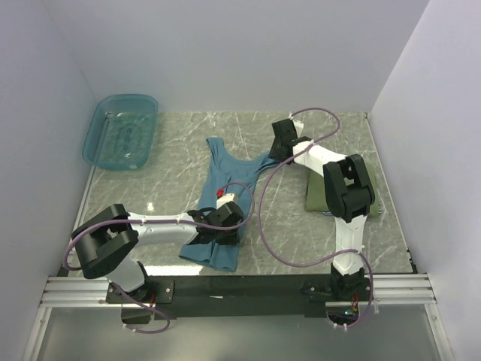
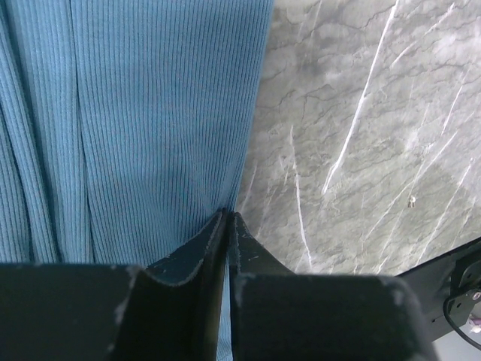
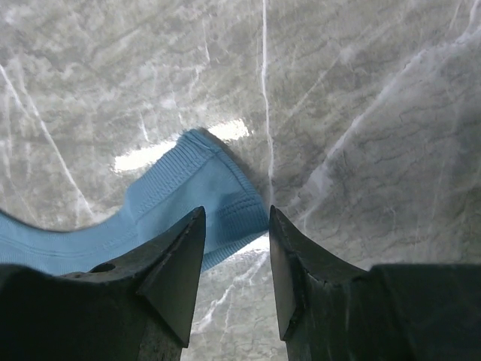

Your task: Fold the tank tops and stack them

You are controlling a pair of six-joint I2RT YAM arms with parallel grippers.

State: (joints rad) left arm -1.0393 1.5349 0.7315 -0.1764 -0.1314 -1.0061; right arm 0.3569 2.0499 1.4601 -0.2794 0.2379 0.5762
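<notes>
You have the teal-blue tank top (image 1: 229, 188) spread flat mid-bench (image 1: 188, 128), straps pointing away from the arms. The olive green tank top (image 1: 370, 177) lies folded to the right, beneath your right arm. A teal basin (image 1: 90, 139) sits far left. Your left pincer (image 2: 228, 214) is pinched tight on the blue top's side edge near the hem. Your right pincer (image 3: 237, 218) stands part open, with a strap end between its jaws.

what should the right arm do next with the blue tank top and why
Probably close the right jaws on the strap end of the teal-blue tank top. They stand open around it, while the left jaws are already shut on the shirt's side edge. With both ends held, a fold could start.
</notes>
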